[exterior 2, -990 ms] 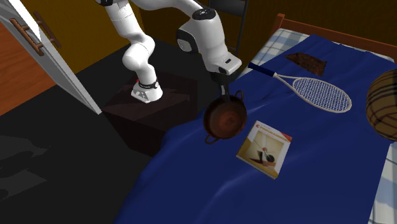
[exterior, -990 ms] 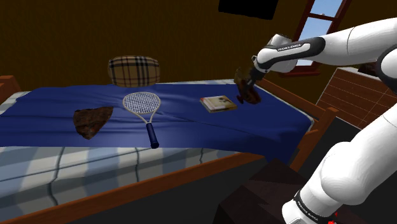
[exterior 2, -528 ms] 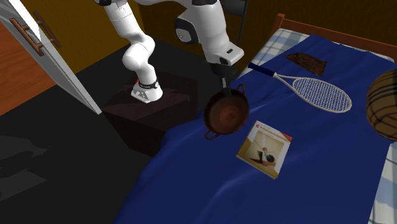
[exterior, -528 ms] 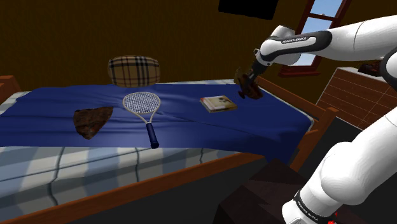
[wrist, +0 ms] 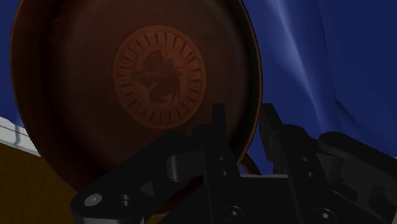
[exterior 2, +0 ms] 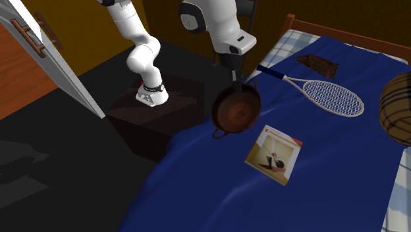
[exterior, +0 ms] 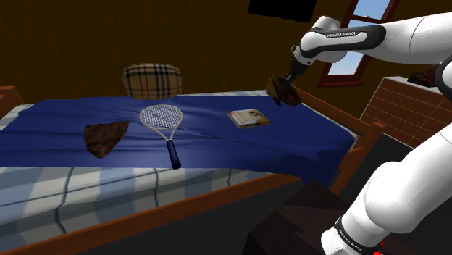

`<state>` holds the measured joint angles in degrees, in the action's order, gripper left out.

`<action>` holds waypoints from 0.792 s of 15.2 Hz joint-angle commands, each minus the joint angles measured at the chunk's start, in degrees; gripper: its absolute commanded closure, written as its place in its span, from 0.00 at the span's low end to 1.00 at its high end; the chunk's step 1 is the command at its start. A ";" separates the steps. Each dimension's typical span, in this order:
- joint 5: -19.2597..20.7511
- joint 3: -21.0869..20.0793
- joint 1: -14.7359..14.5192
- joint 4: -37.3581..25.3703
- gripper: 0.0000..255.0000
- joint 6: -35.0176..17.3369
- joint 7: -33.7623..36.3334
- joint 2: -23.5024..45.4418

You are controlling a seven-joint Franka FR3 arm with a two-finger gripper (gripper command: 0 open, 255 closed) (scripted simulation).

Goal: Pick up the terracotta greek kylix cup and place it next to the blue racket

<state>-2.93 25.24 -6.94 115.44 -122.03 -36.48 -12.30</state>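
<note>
Reddish-brown and shallow, the kylix cup (exterior 2: 235, 111) hung in the air from the gripper (exterior 2: 236, 80), well apart from the racket (exterior: 163, 117) and clear of the blue bedspread (exterior: 217, 141). From where I stood, the pincer was closed narrow on one edge of the bowl, clasping the thin rim close by a loop handle. The bowl was tipped so that its painted inner medallion faced outward.

A book (exterior 2: 274, 153) lay flat between the racket and the cup. A dark brown bundle (exterior: 103, 136) lay on the racket's opposite side, near its head.

Findings, as judgement only:
- The hold was off-centre, on a rim and not around the body. The cup's weight hung to one side of it, so a quick swing toward the racket could pivot or slip the cup.
- A low carry toward the racket could clip the book with the hanging bowl or its free handle.
- Release too close to the racket could drop the cup onto the strings or the grip, shifting the racket.
- The bedspread looked soft and creased; a cup let go while tipped would likely roll or settle on its side beside the racket.
</note>
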 commanded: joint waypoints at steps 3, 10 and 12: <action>0.18 -0.13 -0.02 -2.97 1.00 3.02 0.35 -0.14; 2.16 -5.19 -2.11 -1.90 1.00 2.85 8.27 -1.54; 2.74 -7.13 -2.98 -1.57 1.00 2.54 11.29 -1.67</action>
<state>-0.34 19.12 -9.38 114.45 -119.52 -26.87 -14.39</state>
